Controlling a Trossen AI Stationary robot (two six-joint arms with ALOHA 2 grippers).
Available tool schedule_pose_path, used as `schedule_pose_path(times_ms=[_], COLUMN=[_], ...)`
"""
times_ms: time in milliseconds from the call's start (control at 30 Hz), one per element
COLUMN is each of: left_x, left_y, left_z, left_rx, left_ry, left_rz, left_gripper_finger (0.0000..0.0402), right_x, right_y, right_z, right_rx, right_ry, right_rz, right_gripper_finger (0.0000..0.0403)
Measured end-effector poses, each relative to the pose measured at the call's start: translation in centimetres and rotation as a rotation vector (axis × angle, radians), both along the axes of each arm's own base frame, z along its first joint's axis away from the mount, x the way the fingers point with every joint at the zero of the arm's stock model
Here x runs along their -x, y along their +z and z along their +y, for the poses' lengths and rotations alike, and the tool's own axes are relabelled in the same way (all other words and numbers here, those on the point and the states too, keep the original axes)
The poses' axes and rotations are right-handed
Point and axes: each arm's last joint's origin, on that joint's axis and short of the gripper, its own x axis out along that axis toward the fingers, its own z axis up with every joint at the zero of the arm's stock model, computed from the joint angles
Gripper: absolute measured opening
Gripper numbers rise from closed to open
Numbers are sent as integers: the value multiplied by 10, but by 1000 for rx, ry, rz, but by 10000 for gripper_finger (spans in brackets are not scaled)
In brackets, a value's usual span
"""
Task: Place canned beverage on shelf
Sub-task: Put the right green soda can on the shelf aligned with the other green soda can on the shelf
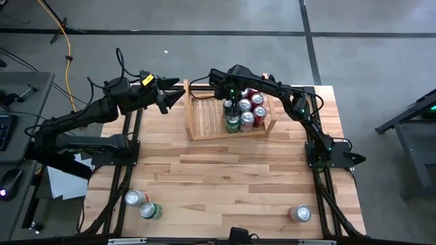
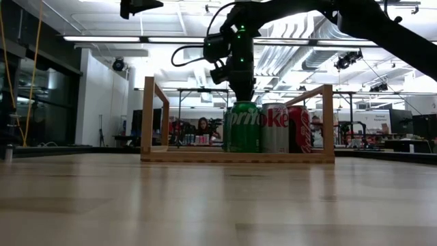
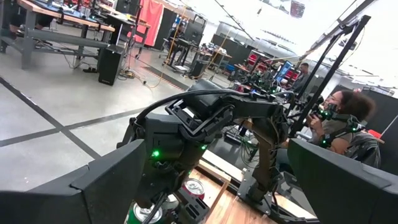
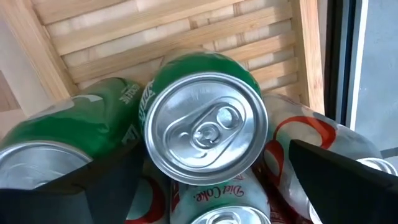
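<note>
The shelf [image 1: 204, 117] is a pale wooden rack with a slatted base, standing at the table's far middle and holding several upright cans at its right end. My right gripper [image 4: 208, 180] points down over a green can [image 4: 205, 127] that stands on the slats. Its two fingers are open, one on each side of the can's top, apart from it. In the low view, that gripper [image 2: 243, 98] hangs just above the green can [image 2: 244, 128]. My left gripper [image 1: 167, 95] waits open and level, left of the shelf.
Diet Coke cans [image 4: 211, 196] and a second green can [image 4: 81, 134] crowd around the centre one. The shelf's left half [image 1: 201, 102] has bare slats. Three loose cans stand near the table's near edge [image 1: 135, 198], [image 1: 150, 211], [image 1: 300, 214]. A person [image 3: 339, 115] sits beyond the table.
</note>
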Motion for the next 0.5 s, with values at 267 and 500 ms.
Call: schedule_pose_path(times_ms=[267, 500], left_x=[0, 0], left_y=[0, 0], left_z=[0, 0], left_rx=[0, 0], left_ry=[0, 0], left_rz=[0, 0], left_gripper_finger=[383, 383], right_x=[0, 3], right_y=[1, 6], right_z=[-2, -6], right_rx=[5, 5], right_ry=[-2, -12], right_rz=[-13, -35], right_gripper_finger=[385, 385])
